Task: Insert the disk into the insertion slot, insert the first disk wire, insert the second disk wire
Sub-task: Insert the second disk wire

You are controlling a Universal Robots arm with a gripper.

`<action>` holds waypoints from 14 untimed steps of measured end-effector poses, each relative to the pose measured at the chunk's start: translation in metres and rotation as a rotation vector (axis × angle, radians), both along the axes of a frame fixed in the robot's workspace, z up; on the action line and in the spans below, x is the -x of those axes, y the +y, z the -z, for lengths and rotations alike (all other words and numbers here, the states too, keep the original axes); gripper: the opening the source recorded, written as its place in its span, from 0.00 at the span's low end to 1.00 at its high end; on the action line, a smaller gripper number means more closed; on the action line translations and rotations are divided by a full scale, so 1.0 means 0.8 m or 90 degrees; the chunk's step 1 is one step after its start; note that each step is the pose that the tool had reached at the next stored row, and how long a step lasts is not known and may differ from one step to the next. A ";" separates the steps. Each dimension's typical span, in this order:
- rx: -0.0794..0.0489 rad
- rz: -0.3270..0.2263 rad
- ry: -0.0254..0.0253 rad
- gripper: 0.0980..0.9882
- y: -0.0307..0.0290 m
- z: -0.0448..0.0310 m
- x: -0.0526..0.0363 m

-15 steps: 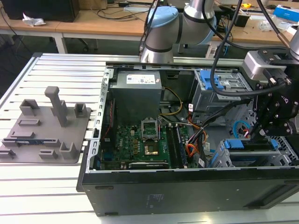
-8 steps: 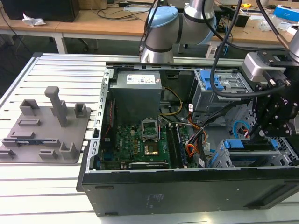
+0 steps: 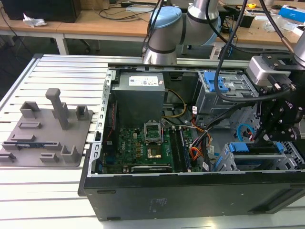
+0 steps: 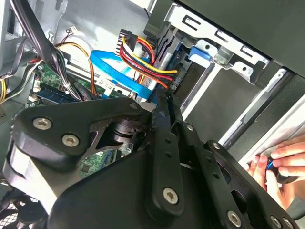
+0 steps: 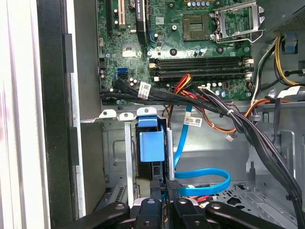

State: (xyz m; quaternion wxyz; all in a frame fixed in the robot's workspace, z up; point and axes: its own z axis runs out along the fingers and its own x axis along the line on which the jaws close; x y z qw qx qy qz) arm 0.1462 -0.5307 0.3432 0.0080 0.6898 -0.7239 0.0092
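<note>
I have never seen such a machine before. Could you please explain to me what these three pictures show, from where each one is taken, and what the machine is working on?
The exterior view shows an open computer case lying on a slatted metal table. Behind it stands a grey robot arm. Its black gripper reaches down into the case at the exterior view's right. A grey plastic holder also lies on the table.

The two wrist views come from cameras riding on the arm, so they look into the case from close up. In both you see the light blue cable looping near the gripper, and in the second wrist view the red-orange wires. The disk's blue carrier already sits in the grey metal cage. Someone's fingers appear at one edge.
</note>
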 end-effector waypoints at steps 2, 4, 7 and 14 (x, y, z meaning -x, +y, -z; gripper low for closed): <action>0.000 -0.002 0.0005 0.07 0.0000 0.0014 0.000; 0.000 -0.003 0.0007 0.07 0.0000 0.0027 0.000; 0.001 -0.005 0.0010 0.07 -0.0006 0.0069 0.000; 0.001 -0.007 0.0010 0.23 -0.0024 -0.0145 0.000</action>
